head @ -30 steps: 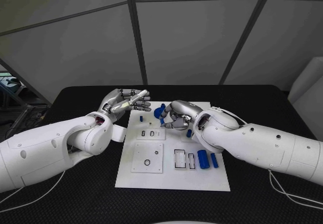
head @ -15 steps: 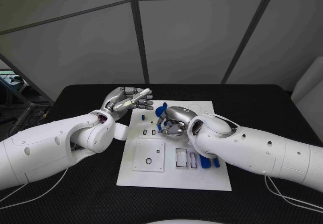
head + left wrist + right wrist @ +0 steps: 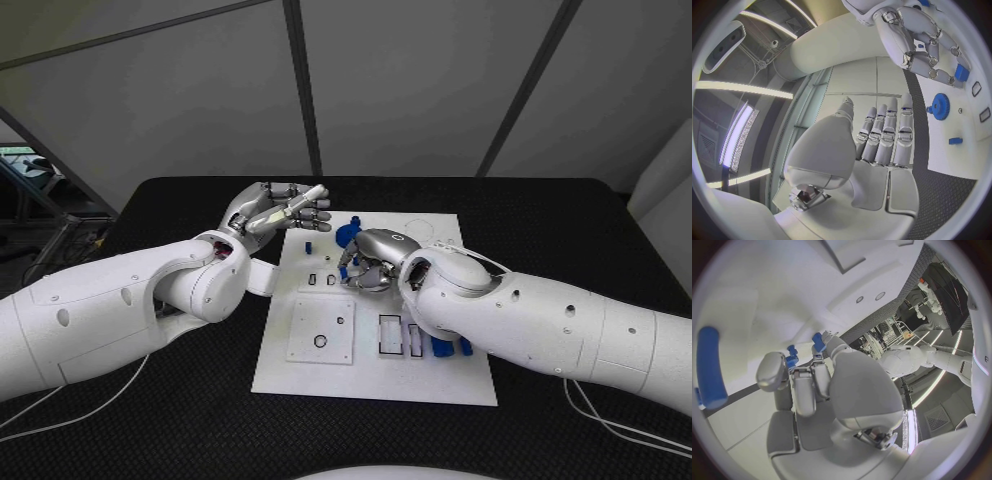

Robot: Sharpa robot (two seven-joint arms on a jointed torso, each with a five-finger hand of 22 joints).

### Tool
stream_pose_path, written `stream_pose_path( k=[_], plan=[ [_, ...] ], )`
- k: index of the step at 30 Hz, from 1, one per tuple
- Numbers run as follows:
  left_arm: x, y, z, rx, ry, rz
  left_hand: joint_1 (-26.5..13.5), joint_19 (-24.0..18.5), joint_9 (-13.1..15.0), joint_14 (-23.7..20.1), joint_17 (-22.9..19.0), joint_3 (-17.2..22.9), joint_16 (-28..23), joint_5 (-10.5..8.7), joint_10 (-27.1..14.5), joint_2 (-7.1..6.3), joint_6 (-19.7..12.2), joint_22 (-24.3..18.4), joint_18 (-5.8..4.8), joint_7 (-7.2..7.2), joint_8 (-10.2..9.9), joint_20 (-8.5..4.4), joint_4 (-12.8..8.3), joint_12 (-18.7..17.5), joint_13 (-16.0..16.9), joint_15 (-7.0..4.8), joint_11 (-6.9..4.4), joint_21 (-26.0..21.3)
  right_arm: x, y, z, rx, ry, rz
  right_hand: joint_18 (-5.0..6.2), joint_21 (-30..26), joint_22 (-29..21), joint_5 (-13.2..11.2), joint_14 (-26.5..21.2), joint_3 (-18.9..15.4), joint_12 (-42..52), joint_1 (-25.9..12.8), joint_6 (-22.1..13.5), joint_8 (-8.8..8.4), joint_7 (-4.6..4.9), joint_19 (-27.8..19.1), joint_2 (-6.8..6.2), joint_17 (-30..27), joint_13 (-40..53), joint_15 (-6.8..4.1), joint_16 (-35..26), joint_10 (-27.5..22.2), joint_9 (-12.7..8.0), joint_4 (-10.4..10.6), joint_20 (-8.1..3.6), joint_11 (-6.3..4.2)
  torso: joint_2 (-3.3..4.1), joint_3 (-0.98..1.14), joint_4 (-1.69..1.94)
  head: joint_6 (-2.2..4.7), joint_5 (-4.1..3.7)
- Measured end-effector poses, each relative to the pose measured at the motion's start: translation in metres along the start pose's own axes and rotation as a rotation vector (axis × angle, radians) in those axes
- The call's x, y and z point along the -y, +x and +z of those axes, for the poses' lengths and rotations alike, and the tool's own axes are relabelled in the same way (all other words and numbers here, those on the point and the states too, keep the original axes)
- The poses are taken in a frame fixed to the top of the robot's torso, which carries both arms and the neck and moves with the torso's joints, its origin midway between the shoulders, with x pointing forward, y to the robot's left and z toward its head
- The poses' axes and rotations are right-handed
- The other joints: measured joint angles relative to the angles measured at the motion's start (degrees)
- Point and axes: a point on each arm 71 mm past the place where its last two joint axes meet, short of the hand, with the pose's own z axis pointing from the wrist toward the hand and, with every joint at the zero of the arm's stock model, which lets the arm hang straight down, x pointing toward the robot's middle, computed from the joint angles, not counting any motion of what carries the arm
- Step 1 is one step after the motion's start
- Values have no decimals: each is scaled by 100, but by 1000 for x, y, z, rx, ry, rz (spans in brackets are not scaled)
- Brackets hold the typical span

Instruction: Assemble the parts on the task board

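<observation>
head view: right hand (image 3: 372, 262) fingers clamped on a blue part (image 3: 346, 262); left hand (image 3: 274, 212) fingers together, empty.

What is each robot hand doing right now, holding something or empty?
Left robot hand: open, fingers straight, holding nothing, raised beside the white board.
Right robot hand: closed on a small blue piece, low over the board.
</observation>
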Motion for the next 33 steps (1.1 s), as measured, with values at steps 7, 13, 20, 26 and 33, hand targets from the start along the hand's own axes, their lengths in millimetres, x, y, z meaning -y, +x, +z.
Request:
stream_pose_path(
  k=[7, 13, 20, 26, 33],
  plan=[
    [0, 0, 0, 0, 0, 0, 0, 0, 0, 0, 0, 0, 0, 0, 0, 0, 0, 0, 0, 0, 0, 0, 0, 0, 0, 0, 0, 0, -3, 3, 1, -3, -5, -3, 0, 0, 0, -26, 0, 0, 0, -30, -9, -15, 9, 0, -29, -1, 0, 0, 0, 0, 14, 0, 0, 0, 0, 2, -3, -15, 7],
    [0, 0, 0, 0, 0, 0, 0, 0, 0, 0, 3, 0, 1, 0, 0, 0, 0, -2, 0, 0, 0, 0, 0, 0, 0, 0, 0, 0, -5, 5, 2, -4, -7, -1, 0, 0, 0, -27, 0, 0, 0, -30, -10, -15, 9, 0, -29, -1, 0, 0, 0, 0, 7, 0, 0, 0, -1, 2, -5, -18, 7],
    [0, 1, 1, -1, 0, 0, 0, 0, 0, 0, 5, 0, 1, 0, 0, 0, 0, -5, 0, 0, 0, 0, 0, 0, 0, 0, 0, 0, -6, 8, 3, -7, -7, 1, 0, 0, 1, -27, 0, -1, 0, -30, -11, -16, 10, 0, -29, -1, -1, 0, 0, 0, -5, 0, 0, 0, -4, 1, -5, -22, -4],
    [0, 1, 1, 0, -1, 0, 0, 0, 0, 0, 5, 0, 1, 0, 0, 0, 0, -5, 0, 0, 0, 0, 0, 0, 0, 0, 0, 0, -6, 9, 3, -3, -7, 5, 0, 0, 1, -27, 0, -1, 0, -30, -19, -16, 17, 0, -29, -1, -1, 0, 0, 0, -7, 0, 0, 0, -4, 1, -5, -19, 1],
    [0, 0, 1, 1, -1, 0, 0, 0, 0, 0, 5, 0, 1, 0, 0, 0, 0, -5, 0, 0, 0, 0, 0, 0, 0, 0, 0, 0, -2, 9, -1, 21, -7, 16, 0, 0, 25, -28, 0, 0, -26, -30, 5, -41, -7, 0, -30, -2, 0, 0, 0, -1, 2, -2, 0, -1, -4, 1, -5, -18, 10]
  ],
)
